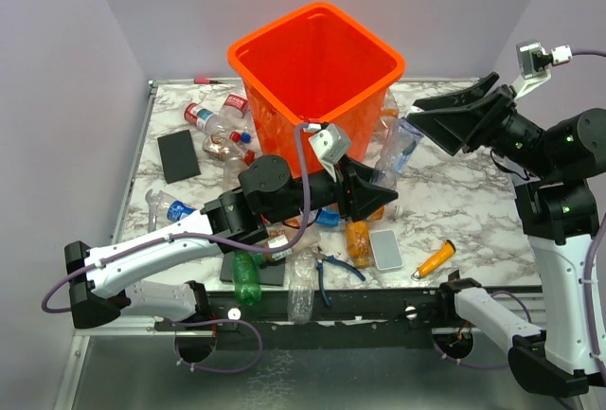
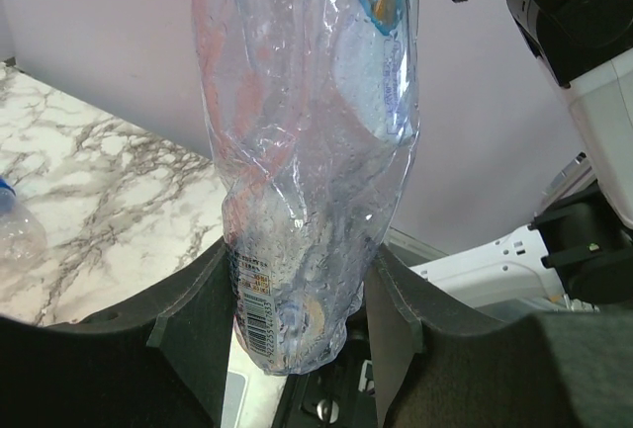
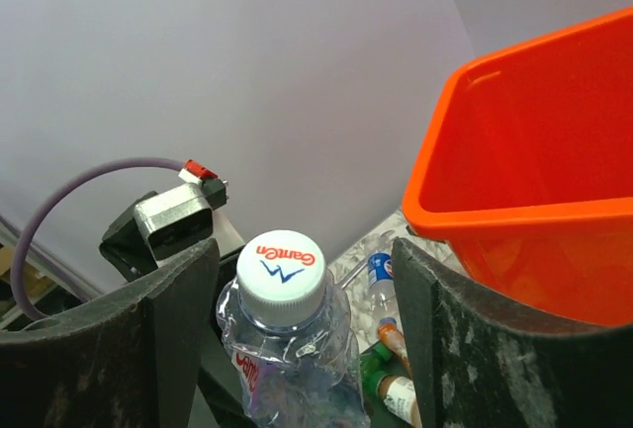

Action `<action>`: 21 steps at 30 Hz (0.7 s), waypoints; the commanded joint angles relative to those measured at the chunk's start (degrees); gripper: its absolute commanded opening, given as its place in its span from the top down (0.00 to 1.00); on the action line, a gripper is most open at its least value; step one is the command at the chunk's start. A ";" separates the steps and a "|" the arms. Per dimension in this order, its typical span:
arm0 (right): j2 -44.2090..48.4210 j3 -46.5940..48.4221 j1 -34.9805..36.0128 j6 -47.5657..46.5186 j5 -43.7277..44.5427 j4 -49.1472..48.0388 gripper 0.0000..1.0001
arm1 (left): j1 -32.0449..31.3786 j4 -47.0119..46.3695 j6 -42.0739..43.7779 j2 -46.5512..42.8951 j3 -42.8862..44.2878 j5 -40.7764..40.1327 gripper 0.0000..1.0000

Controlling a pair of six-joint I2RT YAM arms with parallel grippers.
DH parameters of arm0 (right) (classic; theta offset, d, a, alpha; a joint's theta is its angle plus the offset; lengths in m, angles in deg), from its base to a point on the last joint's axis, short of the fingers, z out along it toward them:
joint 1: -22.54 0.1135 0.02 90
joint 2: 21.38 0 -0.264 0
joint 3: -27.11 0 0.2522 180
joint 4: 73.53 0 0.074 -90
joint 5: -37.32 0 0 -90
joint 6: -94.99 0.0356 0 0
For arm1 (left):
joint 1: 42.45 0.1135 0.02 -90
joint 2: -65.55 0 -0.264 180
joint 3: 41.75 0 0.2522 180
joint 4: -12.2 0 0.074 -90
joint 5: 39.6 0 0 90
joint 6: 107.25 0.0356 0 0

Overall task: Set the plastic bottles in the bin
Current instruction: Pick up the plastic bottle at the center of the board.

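Left tool (image 1: 377, 190): clamped on a crumpled clear plastic bottle (image 2: 307, 131), gripping it near its base, where a barcode label shows between the fingers (image 2: 193, 334). The bottle stands roughly upright in the grip and is lifted off the marble-patterned tabletop (image 1: 473, 211). It is just beside the right wall of the orange bin (image 1: 322, 60) and outside it. Its white cap (image 3: 282, 265) carries red lettering and a blue mark. Right tool (image 3: 302, 280): jaws apart, nothing held. It hangs near the top of that same bottle, and from the wrist view the cap sits in the gap between the two fingers without touching either. The bin stands at the far middle of the tabletop. Its inside shows only in part, and I see no bottle in that part. Other bottles lie loose: a cluster (image 1: 218, 131) left of the bin, a green bottle (image 1: 246, 277) at the near edge, and an orange-tinted bottle (image 1: 358, 242) in front of the bin. Blue-handled pliers (image 1: 331, 273) and an orange marker-like item (image 1: 434, 260) lie near the front edge.
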State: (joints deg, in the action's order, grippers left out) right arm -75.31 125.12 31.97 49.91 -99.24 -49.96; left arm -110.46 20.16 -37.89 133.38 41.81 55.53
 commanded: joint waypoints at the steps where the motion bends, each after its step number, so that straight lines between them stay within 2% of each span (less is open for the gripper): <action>1: -0.32 -0.55 0.39 -1.79 -1.37 3.98 0.30 | -0.18 0.03 0.33 0.69 2.98 -1.98 1.00; 3: -0.51 -0.78 0.41 -1.86 -0.99 4.15 0.38 | -0.19 0.04 0.25 1.02 3.31 -1.33 1.00; 8: -1.13 -0.76 0.50 -0.75 -1.13 2.75 0.71 | -0.21 0.08 0.18 1.49 3.33 -0.74 1.00; 9: -1.09 -0.72 0.48 -0.65 -1.16 2.43 0.76 | -0.15 0.07 0.14 1.37 3.32 -0.72 0.97; 10: -1.12 -0.75 0.49 -0.51 -1.23 1.99 0.81 | -0.15 0.03 0.23 1.21 3.26 -0.66 0.84; 11: -1.04 -0.88 0.50 -0.34 -1.31 1.40 0.87 | -0.20 0.05 0.37 0.88 3.05 -0.57 0.61; 12: -0.99 -0.92 0.50 -0.10 -1.44 0.71 0.93 | -0.20 0.00 0.41 0.50 2.80 -0.70 0.44; 13: -0.99 -0.86 0.50 0.14 -1.50 0.00 0.99 | -0.15 -0.08 0.43 -0.11 2.35 -1.31 0.30; 16: -1.43 0.41 0.50 0.47 -2.26 -1.14 1.00 | -0.21 0.00 0.52 -3.27 0.56 -3.84 0.03; 21: -4.16 6.10 0.49 1.34 -2.83 -3.38 0.99 | -0.20 0.25 1.04 -11.77 -3.92 -9.49 0.01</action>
State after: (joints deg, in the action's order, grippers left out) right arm -77.62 126.12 32.28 50.04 -100.29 -49.59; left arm -110.46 21.47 -37.69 129.12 40.48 51.94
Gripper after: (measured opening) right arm 0.318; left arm 0.989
